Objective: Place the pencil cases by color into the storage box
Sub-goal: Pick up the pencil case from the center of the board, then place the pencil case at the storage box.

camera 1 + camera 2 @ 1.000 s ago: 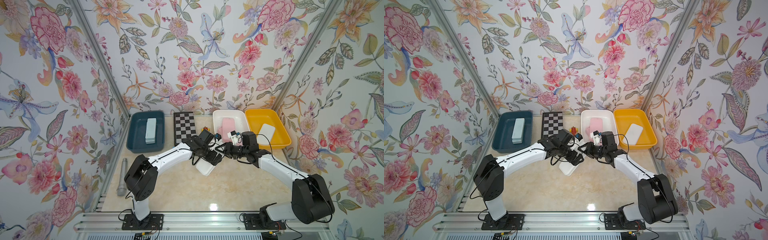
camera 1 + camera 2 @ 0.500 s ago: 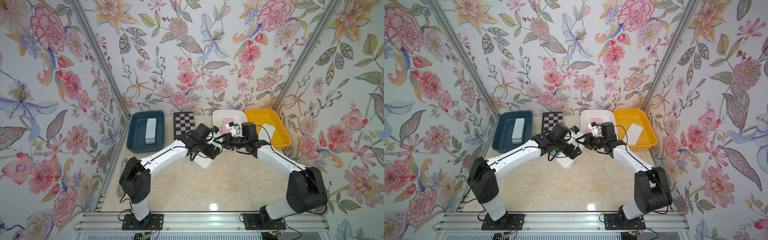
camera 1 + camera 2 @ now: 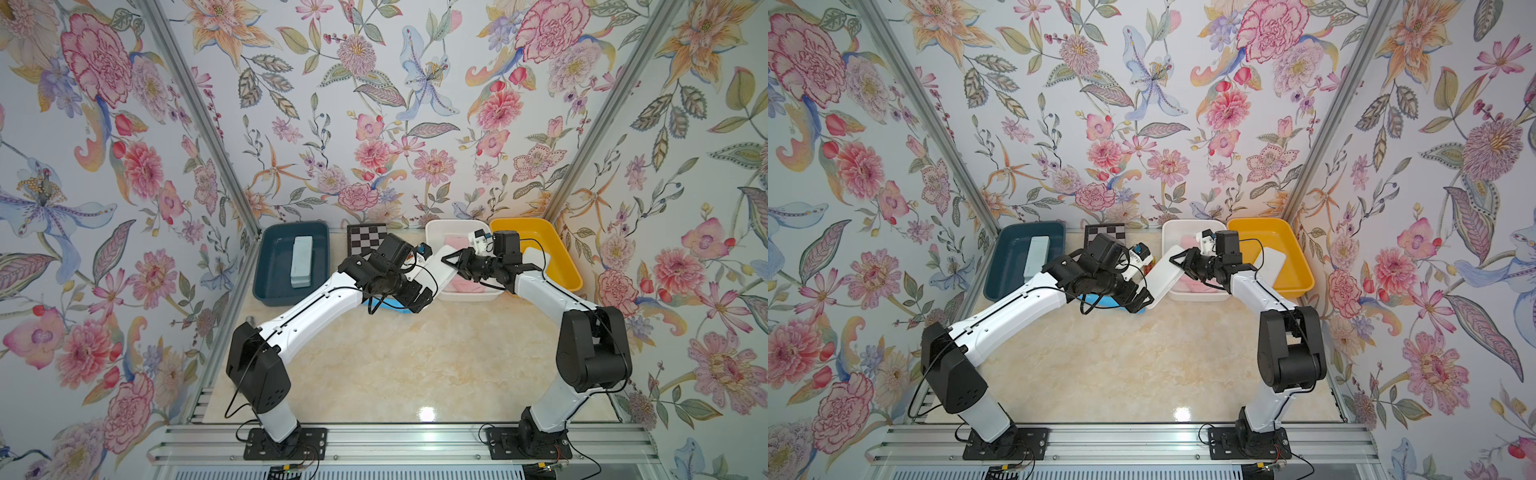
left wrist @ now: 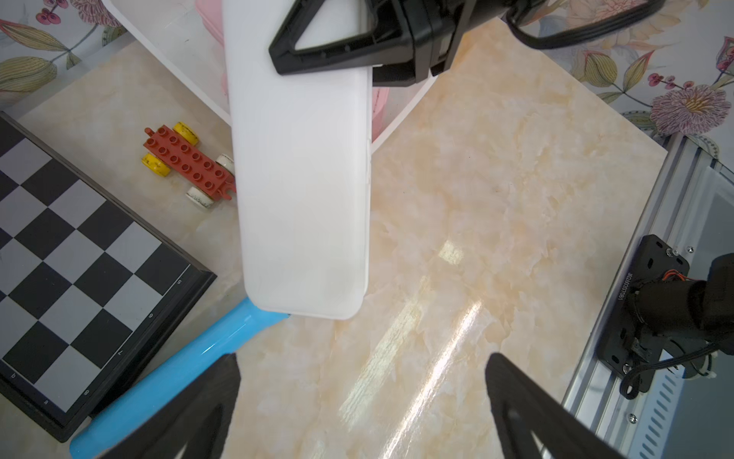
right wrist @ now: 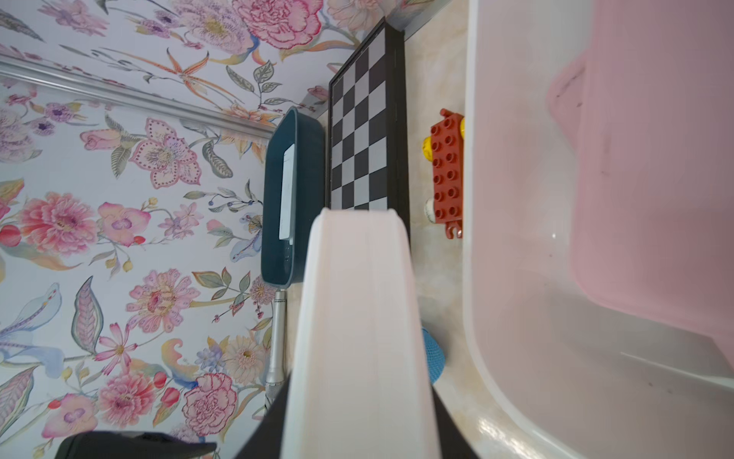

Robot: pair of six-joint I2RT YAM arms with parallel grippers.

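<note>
My right gripper [image 3: 448, 261] is shut on one end of a white pencil case [image 3: 434, 268], which hangs tilted in the air by the white tray's [image 3: 453, 226] left side. The right wrist view shows the case's edge [image 5: 357, 318] between the jaws of the right gripper [image 5: 359, 417]. Just short of the case's free end [image 4: 302, 198], my left gripper [image 4: 363, 397] is open and holds nothing. Pink cases [image 3: 461, 284] lie in the white tray. A light blue case [image 3: 301, 262] lies in the dark blue tray [image 3: 270, 291], and another white case [image 3: 1273, 259] in the yellow tray [image 3: 1304, 274].
A checkered board [image 3: 368, 239] lies between the blue and white trays. Next to it sit a red brick car [image 4: 186, 163] and a bright blue tube [image 4: 178, 365], which is under the left wrist. A silver rod [image 5: 278, 341] lies by the left wall.
The right gripper has carried the white case from the table's middle toward the back, up beside the white tray. The left arm has gone along with it, its gripper still open.
</note>
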